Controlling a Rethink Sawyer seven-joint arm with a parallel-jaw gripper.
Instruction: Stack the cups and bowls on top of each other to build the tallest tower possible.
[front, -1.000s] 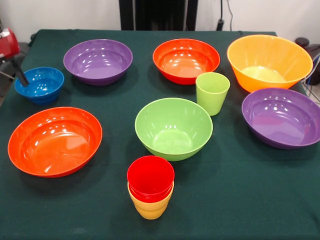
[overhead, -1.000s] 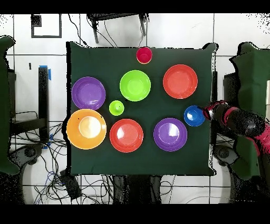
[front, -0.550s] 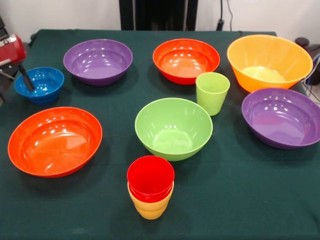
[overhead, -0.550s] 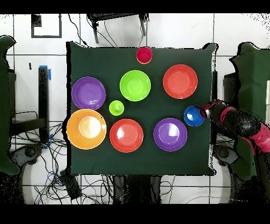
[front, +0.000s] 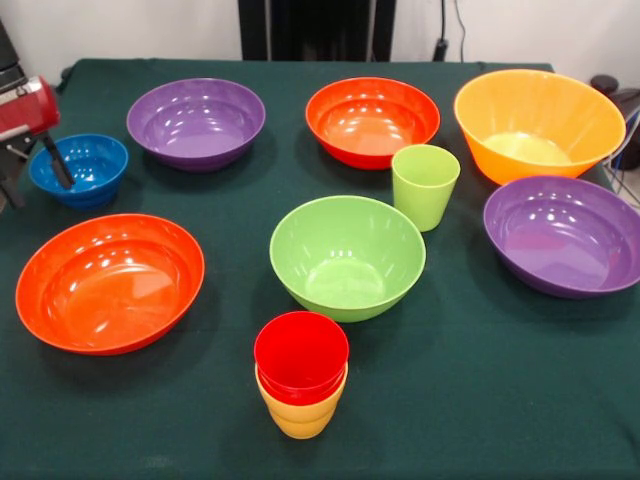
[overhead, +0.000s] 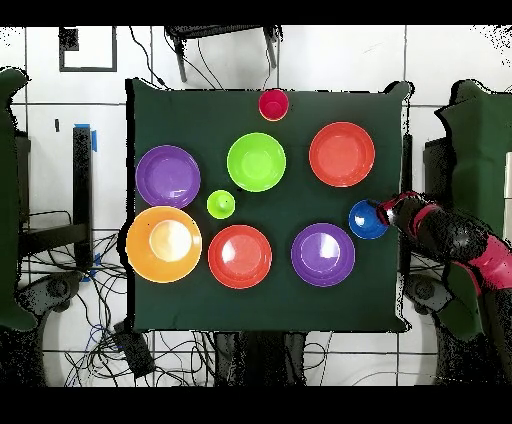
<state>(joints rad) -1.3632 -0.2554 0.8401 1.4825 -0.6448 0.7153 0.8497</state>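
Observation:
A red cup (front: 301, 355) sits nested in a yellow cup (front: 300, 417) at the table's near edge; from above the same red cup (overhead: 273, 104) shows. A light green cup (front: 425, 185) stands alone behind the green bowl (front: 347, 255). The small blue bowl (front: 90, 170) rests at the far left. My gripper (front: 38, 190) is at that bowl, open, with one finger (front: 57, 165) inside it and the other outside its left rim. From above, the gripper (overhead: 386, 211) meets the blue bowl (overhead: 366, 220) at the cloth's edge.
Two purple bowls (front: 196, 122) (front: 565, 235), two red-orange bowls (front: 372, 120) (front: 108, 282) and a large orange bowl (front: 538, 122) are spread over the green cloth (front: 480, 380). Cables and stands (overhead: 60, 250) surround the table.
The gripper has shifted a little toward the blue bowl's middle, so one finger now reaches deeper inside it. No bowl or cup has moved.

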